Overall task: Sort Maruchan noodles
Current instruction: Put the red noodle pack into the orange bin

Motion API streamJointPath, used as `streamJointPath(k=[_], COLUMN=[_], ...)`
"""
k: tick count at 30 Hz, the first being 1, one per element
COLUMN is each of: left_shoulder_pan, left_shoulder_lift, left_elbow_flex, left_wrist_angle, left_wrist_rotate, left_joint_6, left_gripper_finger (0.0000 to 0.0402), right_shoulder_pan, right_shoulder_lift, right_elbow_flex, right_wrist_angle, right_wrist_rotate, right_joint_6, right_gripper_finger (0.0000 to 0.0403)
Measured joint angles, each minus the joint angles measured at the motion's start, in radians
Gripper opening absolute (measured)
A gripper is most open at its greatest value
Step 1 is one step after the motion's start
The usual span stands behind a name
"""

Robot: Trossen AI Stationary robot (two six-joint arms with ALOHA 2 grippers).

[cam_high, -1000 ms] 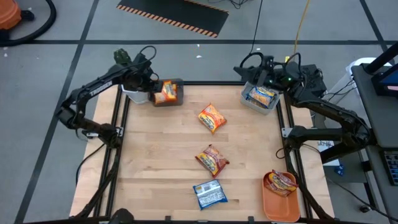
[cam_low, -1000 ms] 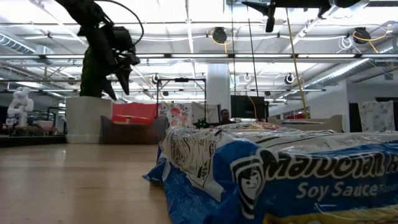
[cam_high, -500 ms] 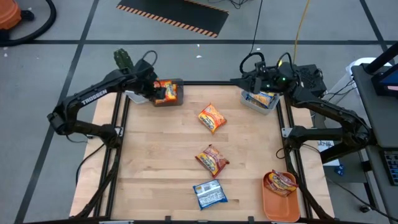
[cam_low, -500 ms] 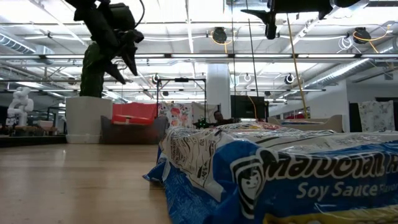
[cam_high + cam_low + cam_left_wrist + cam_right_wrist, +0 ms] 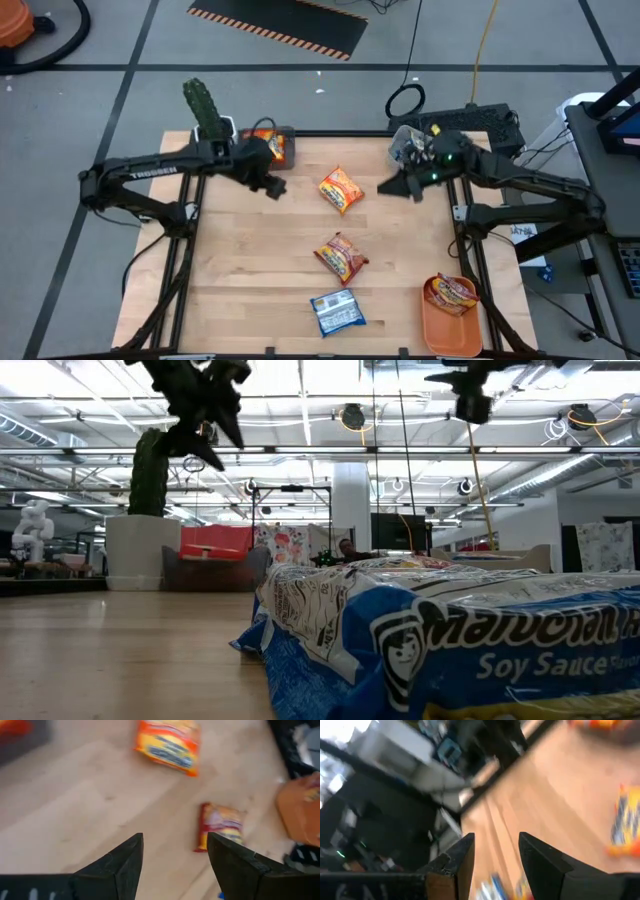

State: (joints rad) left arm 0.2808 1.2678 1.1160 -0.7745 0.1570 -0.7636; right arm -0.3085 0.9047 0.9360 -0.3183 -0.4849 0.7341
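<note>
Three crinkly plastic ramen packets lie loose down the middle of the pale wooden surface (image 5: 240,270): an orange-yellow packet (image 5: 341,190) farthest back, a dark red-brown packet (image 5: 342,257) in the middle, and a blue-white soy sauce packet (image 5: 337,312) nearest the front edge. Some sorting looks done: an orange packet sits in the dark grey bin (image 5: 280,150) at the back left corner, another red-brown packet lies in the flat orange tray (image 5: 447,325) at the front right, and the clear bin at the back right is mostly hidden behind my right arm. So I judge the job a good way through, with three packets left.

My left fingers (image 5: 175,857) are spread wide and empty, above bare wood near the orange-yellow packet. My right fingers (image 5: 495,855) are also parted and hold nothing, just right of that packet.

A second ago both arms hung over their back-corner bins; since then both have swung inward toward the centre.
</note>
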Motion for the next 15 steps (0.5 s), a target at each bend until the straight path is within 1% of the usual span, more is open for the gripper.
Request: streamJointPath(k=[4, 7, 10, 12, 15], left_shoulder_pan=[-0.102, -0.154, -0.201, -0.221, -0.238], left_shoulder_lift=[0.0, 0.0, 0.001, 0.007, 0.008], left_elbow_flex=[0.0, 0.0, 0.0, 0.0, 0.0], left_wrist_angle=[0.088, 0.123, 0.122, 0.122, 0.123], left_wrist_rotate=[-0.057, -0.108, -0.154, -0.183, -0.193], left_joint_6=[-0.086, -0.153, -0.196, -0.21, -0.204], left_gripper_finger=[0.0223, 0.0223, 0.0223, 0.0223, 0.0223], right_shoulder_pan=[0.118, 0.208, 0.273, 0.305, 0.355], right_shoulder_lift=[0.002, 0.019, 0.045, 0.064, 0.092], right_elbow_flex=[0.0, -0.001, -0.033, -0.069, -0.123], right_wrist_angle=[-0.112, -0.145, -0.123, -0.088, -0.051], right_wrist_rotate=[0.051, 0.122, 0.173, 0.172, 0.171], right_joint_6=[-0.025, -0.058, -0.08, -0.075, -0.05], right_gripper_finger=[0.0146, 0.0146, 0.0146, 0.0146, 0.0146])
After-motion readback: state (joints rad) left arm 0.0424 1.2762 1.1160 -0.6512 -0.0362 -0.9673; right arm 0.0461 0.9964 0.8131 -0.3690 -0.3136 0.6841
